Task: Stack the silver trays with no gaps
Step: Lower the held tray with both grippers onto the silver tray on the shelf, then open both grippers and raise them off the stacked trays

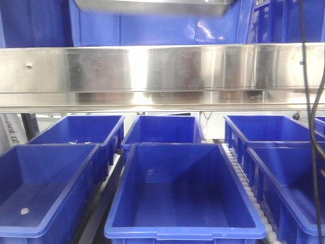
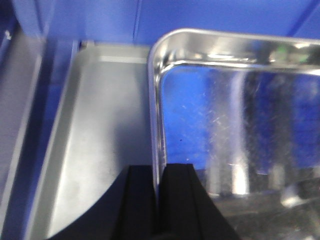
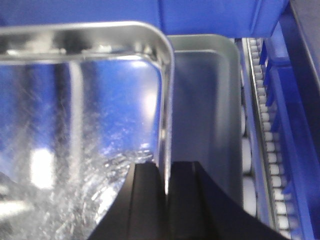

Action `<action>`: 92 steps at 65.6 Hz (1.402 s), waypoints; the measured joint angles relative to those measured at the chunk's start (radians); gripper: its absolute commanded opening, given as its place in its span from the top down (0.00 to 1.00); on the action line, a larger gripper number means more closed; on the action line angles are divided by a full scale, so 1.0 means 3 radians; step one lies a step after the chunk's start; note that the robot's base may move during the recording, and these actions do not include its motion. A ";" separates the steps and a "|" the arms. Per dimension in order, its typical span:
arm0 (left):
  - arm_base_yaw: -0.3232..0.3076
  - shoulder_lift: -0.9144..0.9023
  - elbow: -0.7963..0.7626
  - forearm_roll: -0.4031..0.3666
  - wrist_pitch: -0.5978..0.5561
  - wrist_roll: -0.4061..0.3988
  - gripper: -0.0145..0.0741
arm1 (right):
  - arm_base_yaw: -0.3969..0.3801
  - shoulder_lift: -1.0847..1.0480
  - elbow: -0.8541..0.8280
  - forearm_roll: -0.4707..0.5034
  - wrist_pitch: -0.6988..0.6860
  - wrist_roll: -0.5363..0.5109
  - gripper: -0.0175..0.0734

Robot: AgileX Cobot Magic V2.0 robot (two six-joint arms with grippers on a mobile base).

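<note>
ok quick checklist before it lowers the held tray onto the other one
1. Left gripper clamped on the held tray rim: ok.
2. Right gripper clamped on the opposite rim: ok.
3. Lower tray sits underneath, inside bare where it shows: ok.
4. Held tray lined up over the lower tray: looks ok, the lower one shows about evenly beyond both side rims, and only the far corners show.
5. Held tray level: cannot tell.
6. Held tray still high, at the top edge of the front view: ok.
</note>
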 measured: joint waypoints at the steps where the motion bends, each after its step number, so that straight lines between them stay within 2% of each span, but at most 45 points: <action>1: 0.0000 0.0017 0.0000 0.0000 0.0000 0.0000 0.84 | -0.0008 0.0012 0.0000 -0.0006 -0.0018 0.0001 0.82; 44: 0.0005 0.0242 -0.0028 0.0141 -0.0175 -0.0006 0.84 | -0.0083 0.0259 0.0000 -0.0025 -0.0229 -0.0015 0.82; 49: 0.0005 0.0247 -0.0028 0.0136 -0.0175 -0.0006 0.84 | -0.0089 0.0259 0.0000 -0.0025 -0.0229 -0.0015 0.77; 58: 0.0012 0.0247 -0.0040 0.0125 -0.0148 -0.0006 0.69 | -0.0089 0.0259 0.0000 -0.0025 -0.0263 -0.0022 0.57; 61: 0.0034 0.0247 -0.0055 0.0088 -0.0110 -0.0052 0.58 | -0.0068 0.0259 -0.0005 -0.0019 -0.0309 -0.0022 0.49; 66: 0.0051 0.0247 -0.0082 0.0074 -0.0085 -0.0064 0.47 | -0.0052 0.0259 -0.0008 -0.0026 -0.0352 -0.0022 0.48; 71: 0.0073 0.0247 -0.0097 0.0085 -0.0069 -0.0064 0.43 | -0.0052 0.0259 -0.0026 -0.0040 -0.0360 -0.0022 0.48; 84: 0.0079 0.0247 -0.0097 0.0153 -0.0007 -0.0081 0.47 | -0.0047 0.0259 -0.0035 -0.0056 -0.0319 -0.0022 0.48; 88: 0.0079 0.0247 -0.0097 0.0153 -0.0007 -0.0087 0.54 | -0.0047 0.0259 -0.0035 -0.0056 -0.0298 -0.0022 0.52; 92: 0.0079 0.0240 -0.0097 0.0153 0.0001 -0.0084 0.66 | -0.0047 0.0259 -0.0035 -0.0056 -0.0270 -0.0022 0.60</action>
